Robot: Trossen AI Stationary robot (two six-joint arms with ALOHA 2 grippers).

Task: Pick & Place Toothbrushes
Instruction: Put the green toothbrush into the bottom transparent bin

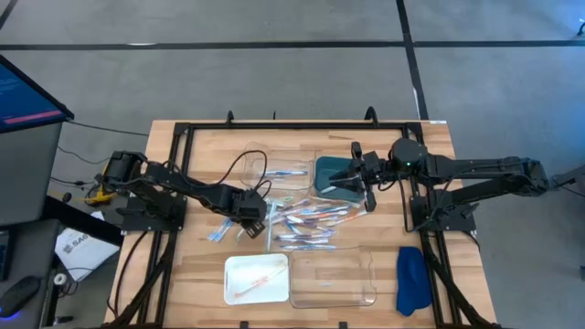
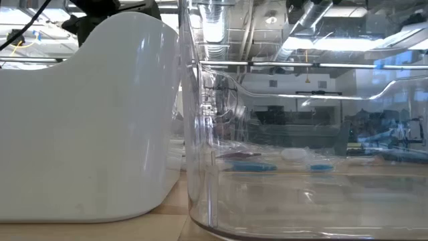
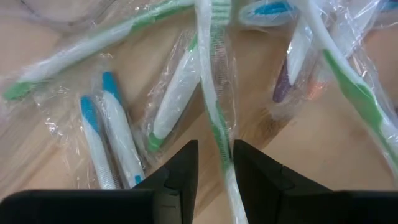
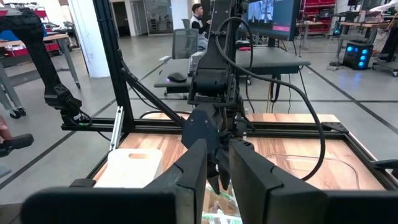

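Observation:
Several wrapped toothbrushes (image 1: 306, 219) lie in a loose pile mid-table, in white, green, blue and orange-pink. My left gripper (image 1: 254, 215) points down at the pile's left edge. In the left wrist view it (image 3: 216, 155) is open by a small gap, with the handle of a green-and-white toothbrush (image 3: 208, 62) running between its fingers. An orange-pink toothbrush (image 1: 254, 283) lies in the white tray (image 1: 234, 267). My right gripper (image 1: 350, 178) hovers level above the table's far middle; its fingers (image 4: 217, 165) stand a narrow gap apart with nothing between them. My left gripper comes from above, with its two fingers on either side of the green-and-white toothbrush's handle (image 3: 217, 127), lying across it. The handle runs close along one finger (image 3: 249, 171). I cannot tell whether either finger touches it. The toothbrush seems to lie on the wood.
A clear tray (image 1: 334, 279) stands next to the white tray at the near edge, and fills the right part of the low view (image 2: 301, 167). A blue cloth (image 1: 411, 279) lies near right. A teal object (image 1: 329, 172) sits under my right gripper. A clear container (image 1: 265, 169) is at the far middle.

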